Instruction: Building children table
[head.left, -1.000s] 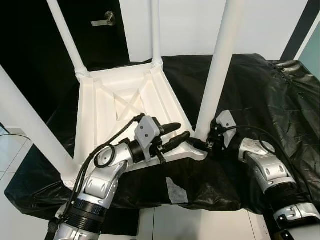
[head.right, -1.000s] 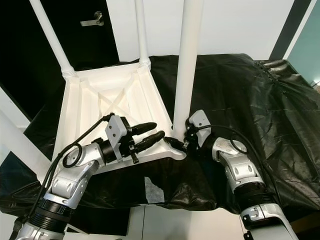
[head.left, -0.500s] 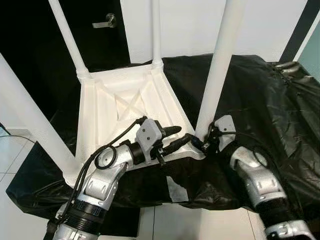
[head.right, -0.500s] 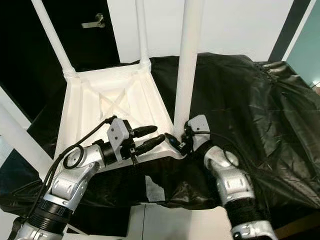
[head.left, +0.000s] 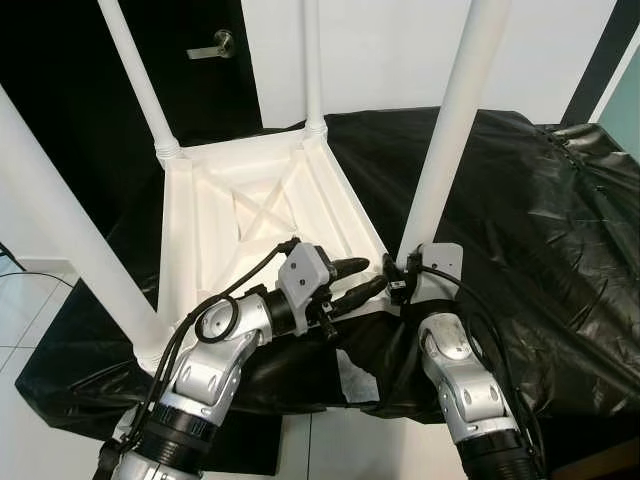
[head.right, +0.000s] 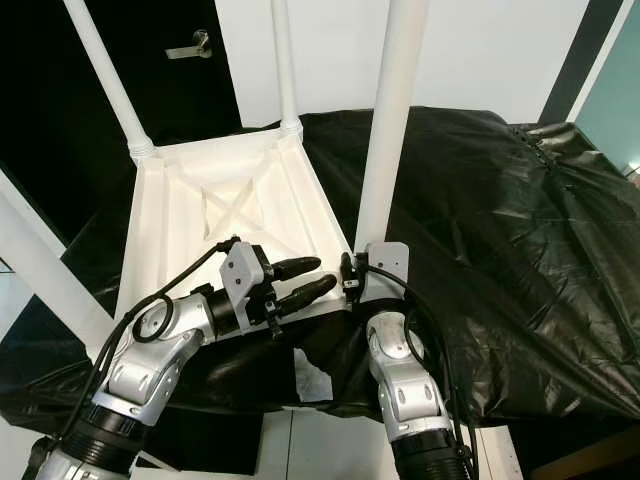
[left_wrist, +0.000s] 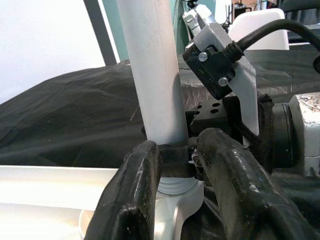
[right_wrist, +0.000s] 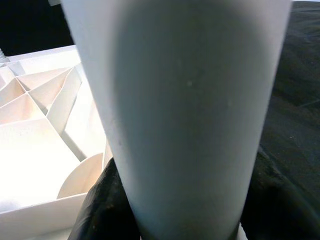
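Note:
The white children's table (head.left: 250, 215) lies upside down on a black-covered surface, its legs pointing up. At the near right corner stands the front right leg (head.left: 445, 150), leaning slightly right. My right gripper (head.left: 398, 280) is shut on the base of that leg; in the right wrist view the leg (right_wrist: 190, 100) sits between the black fingers (right_wrist: 100, 205). My left gripper (head.left: 365, 278) is open just left of that corner, above the table's front rim. In the left wrist view its fingers (left_wrist: 132, 200) frame the leg's base (left_wrist: 152, 75) without touching it.
The black sheet (head.left: 540, 200) stretches wide to the right of the table. A white scrap (head.left: 352, 375) hangs at its front edge. Behind stands a dark door with a lever handle (head.left: 215, 42) and a white wall. Three other legs rise at the far and left corners.
My right arm has swung from the right side round to the near side of the leg, still at its base. The leg's top has tipped slightly right. The left gripper has barely moved.

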